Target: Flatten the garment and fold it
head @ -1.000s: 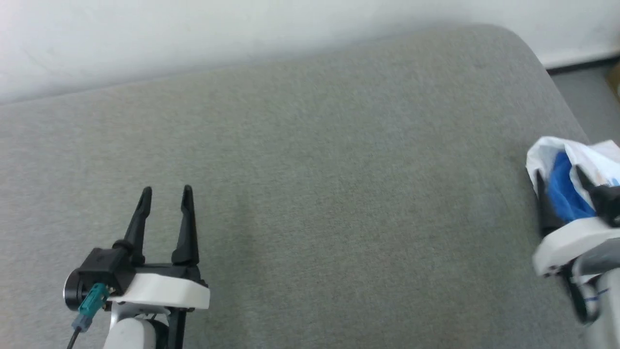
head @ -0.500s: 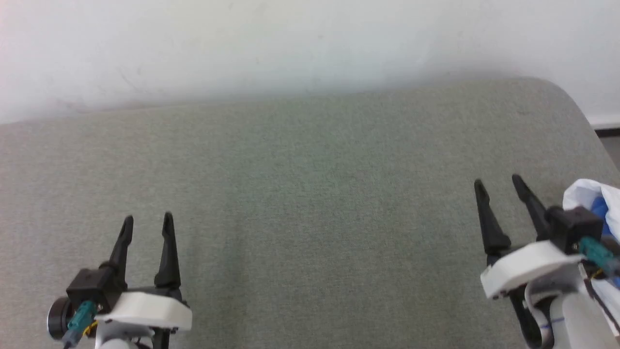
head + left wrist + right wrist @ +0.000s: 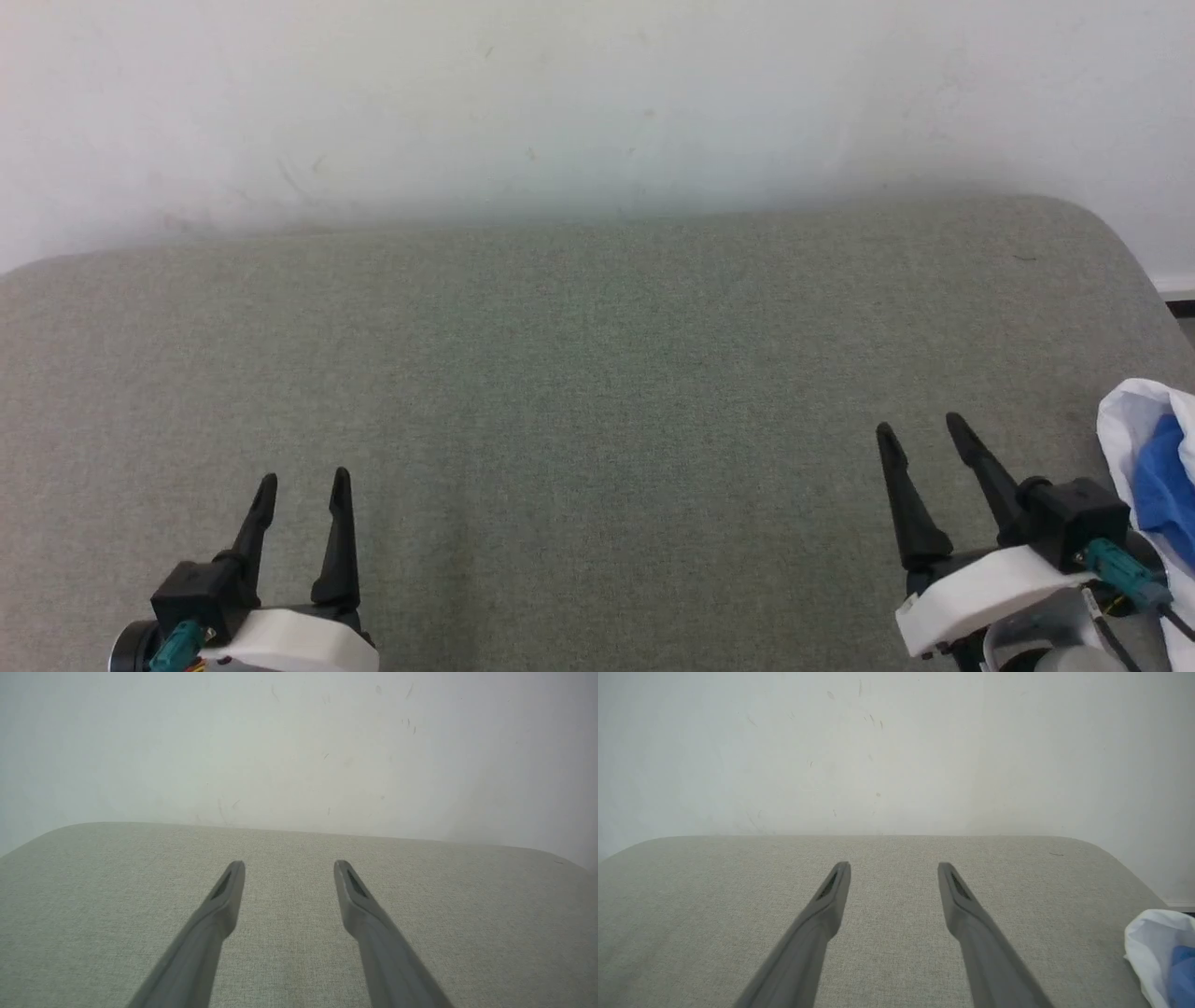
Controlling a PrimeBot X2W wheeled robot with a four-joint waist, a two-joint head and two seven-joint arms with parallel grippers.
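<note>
The garment [image 3: 1150, 467] is bunched at 4 o'clock on the cushion [image 3: 597, 373] — just beside the right gripper [image 3: 919, 425]. That and the left gripper [image 3: 305, 476] are pointed to 12, fingers spread apart.

You've got a padded top [image 3: 597, 373] in grey-green woven cloth: matt, fine even weave, slightly nubby. Wall [image 3: 560, 93] on the far side is matt white paint, smooth, with faint scuffs and specks. Garment [image 3: 1125, 429] at the right edge is soft matt cloth, white with a blue patch, creased. Left gripper [image 3: 304, 478] and right gripper [image 3: 920, 425]: fingers [image 3: 338, 546] smooth matt black plastic, housings white plastic with a slight sheen, teal plastic connector [image 3: 1116, 563] on the right one.
</note>
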